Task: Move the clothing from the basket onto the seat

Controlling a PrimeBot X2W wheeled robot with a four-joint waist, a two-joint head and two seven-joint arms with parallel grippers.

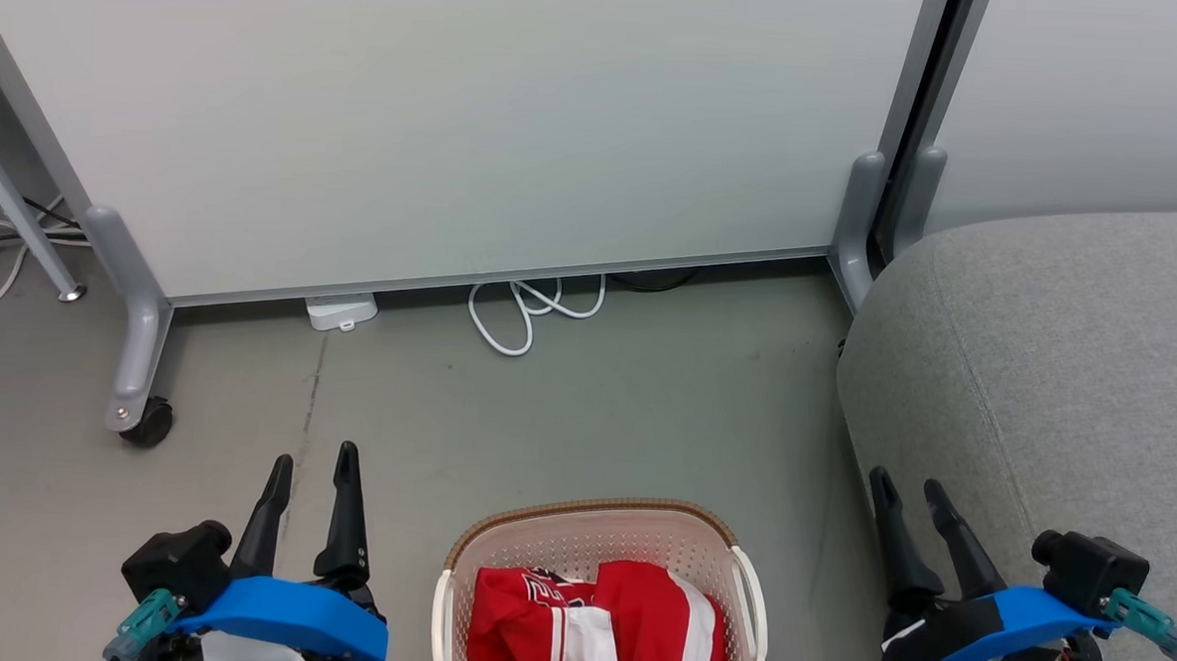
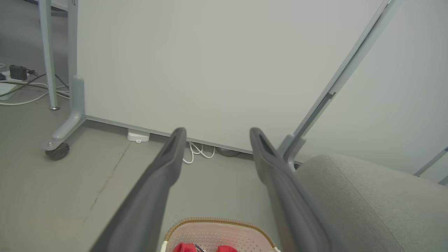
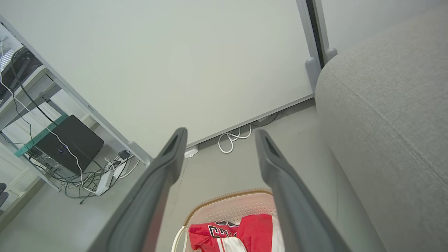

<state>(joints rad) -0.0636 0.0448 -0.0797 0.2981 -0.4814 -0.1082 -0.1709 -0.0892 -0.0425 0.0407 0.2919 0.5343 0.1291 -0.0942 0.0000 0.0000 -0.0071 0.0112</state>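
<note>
Both sets of jaws stand parted and hold nothing: the left gripper (image 1: 316, 456) at 7 o'clock in the head view, the right gripper (image 1: 907, 480) at 4 o'clock, fingers pointing up the view, the left over bare floor (image 1: 585, 410) and the right over the seat's edge, each to one side of the basket (image 1: 591, 507). The basket sits between them at 6 o'clock, and the clothing (image 1: 596, 624) lies bunched inside it, red folds lapping over one another, lettering showing on the left fold. The seat (image 1: 1064, 371) fills the 3 o'clock side, its rounded flank under the right gripper. Nothing has been lifted, so the risks, as I judge them, lie in the reach and the carry. A shallow pinch may catch one loose layer, which could slide out partway across. The folds overlap (where one garment ends is hard to tell), so pulling one could drag the other over the rim and drop it on the floor. A finger pushed too deep might snag a hole in the wall and tug or tip the light basket. The right arm, so near the seat's flank, could brush it when swinging inward.
</note>
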